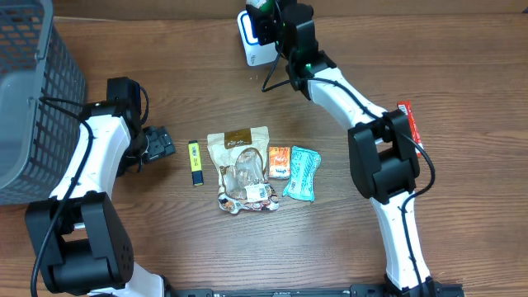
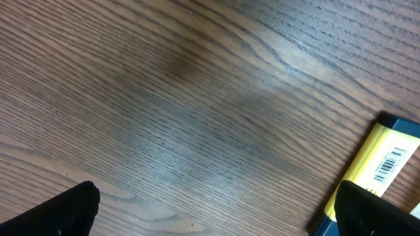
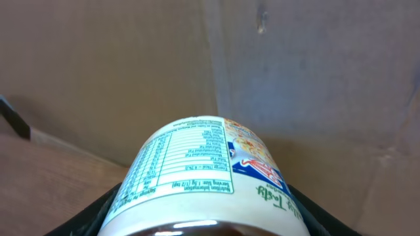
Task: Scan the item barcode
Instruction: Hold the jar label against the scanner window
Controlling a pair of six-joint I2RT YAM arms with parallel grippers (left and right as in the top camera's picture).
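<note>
Holding a white round plastic tub with a printed nutrition label (image 3: 197,170), the right gripper (image 1: 279,23) is clamped on the tub's sides; the right wrist view shows its dark fingers hugging both flanks. Overhead, that arm reaches toward the far edge of the brown wooden table (image 1: 462,66). The tub is raised right beside a white box-shaped device with a blue-edged face (image 1: 250,43), which I take to be the scanner.

The step in hand looks like the presenting one: the item is lifted and offered to the reader. In the wrist view the nutrition panel faces the camera and no barcode shows, so I cannot tell whether the code faces the device. The next move probably calls for a slow wrist turn until the barcode side meets the scanner's face, with a firm grip, since a smooth round tub can slip or spin.

The left gripper (image 1: 161,142) sits low over the table, jaws spread wide with nothing between them. It is just beside a yellow highlighter pen whose barcode faces up. Near that lie a brown-and-clear snack bag (image 1: 243,169), a small orange packet (image 1: 279,162) and a teal wrapper (image 1: 302,173). A grey mesh basket (image 1: 33,91) stands at the far left.
</note>
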